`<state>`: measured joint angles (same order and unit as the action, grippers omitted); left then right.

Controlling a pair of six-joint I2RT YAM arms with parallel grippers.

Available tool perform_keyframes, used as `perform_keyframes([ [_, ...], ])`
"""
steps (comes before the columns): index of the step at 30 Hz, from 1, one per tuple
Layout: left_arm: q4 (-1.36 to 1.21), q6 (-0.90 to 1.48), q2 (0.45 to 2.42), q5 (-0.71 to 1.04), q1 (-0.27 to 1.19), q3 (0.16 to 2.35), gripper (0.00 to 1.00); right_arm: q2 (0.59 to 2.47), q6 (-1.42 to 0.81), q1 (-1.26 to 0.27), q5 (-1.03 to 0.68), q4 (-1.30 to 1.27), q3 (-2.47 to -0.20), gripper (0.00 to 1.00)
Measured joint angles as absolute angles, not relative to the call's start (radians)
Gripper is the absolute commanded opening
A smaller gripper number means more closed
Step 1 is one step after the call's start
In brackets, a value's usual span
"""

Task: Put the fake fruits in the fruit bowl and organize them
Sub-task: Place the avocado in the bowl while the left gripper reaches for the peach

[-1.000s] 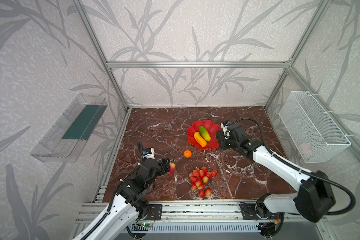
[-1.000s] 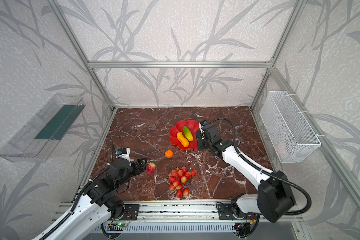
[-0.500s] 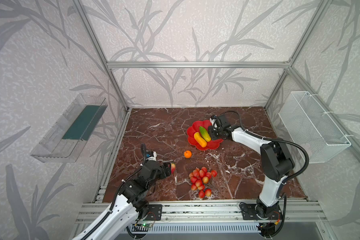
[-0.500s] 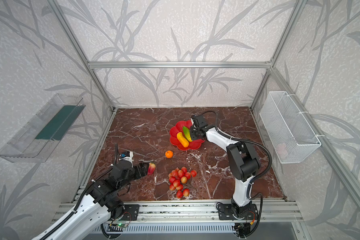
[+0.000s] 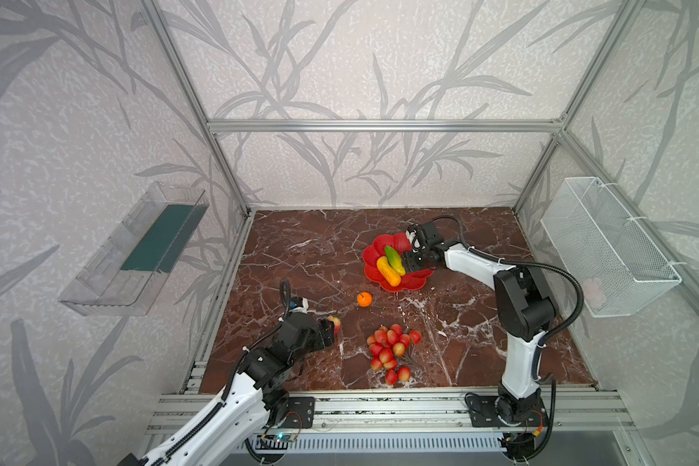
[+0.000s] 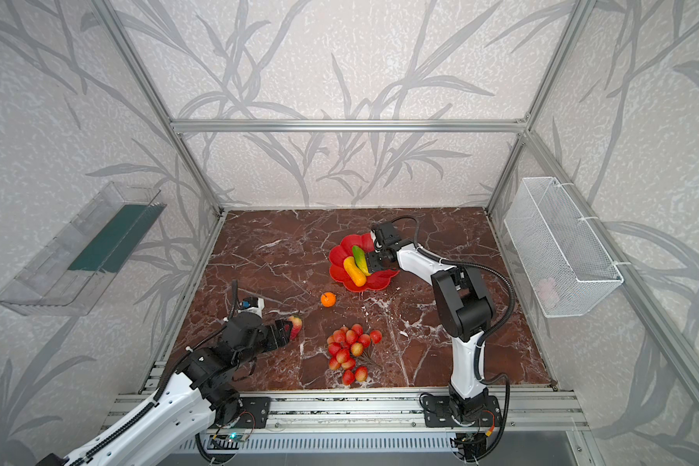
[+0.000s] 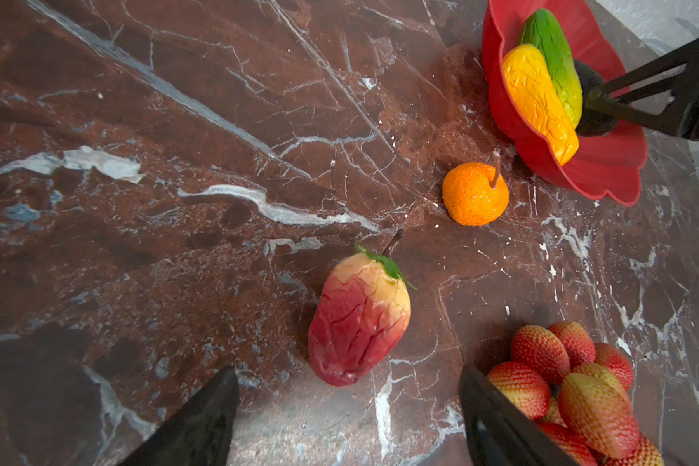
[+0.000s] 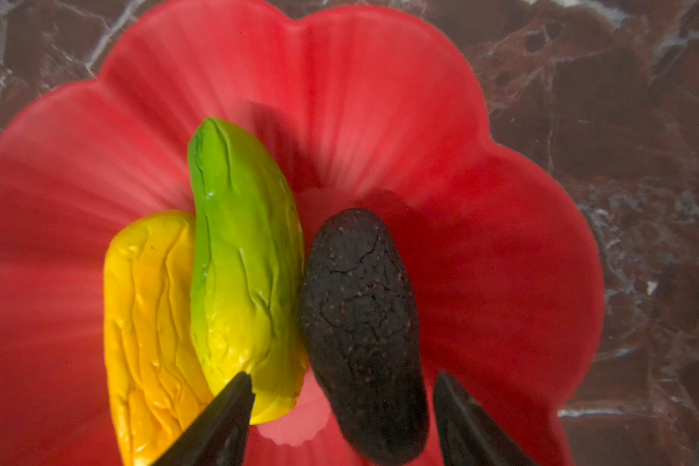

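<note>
Item: red-yellow apple; just ahead of my left gripper, at two o'clock in both top views; stem end away; jaws wide, empty (right gripper farther).

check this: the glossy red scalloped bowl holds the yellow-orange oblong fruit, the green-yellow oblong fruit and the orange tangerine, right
Not quite. The third fruit in the glossy red scalloped bowl is the dark avocado, as the right wrist view shows; the orange tangerine sits on the marble tabletop outside it. The rest is right.
</note>
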<state>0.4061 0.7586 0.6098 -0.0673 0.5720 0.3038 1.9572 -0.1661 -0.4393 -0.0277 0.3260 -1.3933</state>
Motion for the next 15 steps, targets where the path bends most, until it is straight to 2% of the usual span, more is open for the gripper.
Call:
perform_keyframes([
  [4, 0.373, 0.752, 0.655, -0.055, 0.572, 0.298, 0.85, 1.808, -0.188, -0.439, -0.035, 0.298, -1.305, 0.85],
  [8, 0.33, 0.746, 0.714, -0.049, 0.572, 0.298, 0.85, 1.556, -0.227, -0.439, -0.063, 0.234, -1.135, 0.92],
  [15, 0.226, 0.732, 0.831, -0.027, 0.572, 0.296, 0.85, 1.264, -0.271, -0.44, -0.101, 0.201, -0.902, 0.95],
])
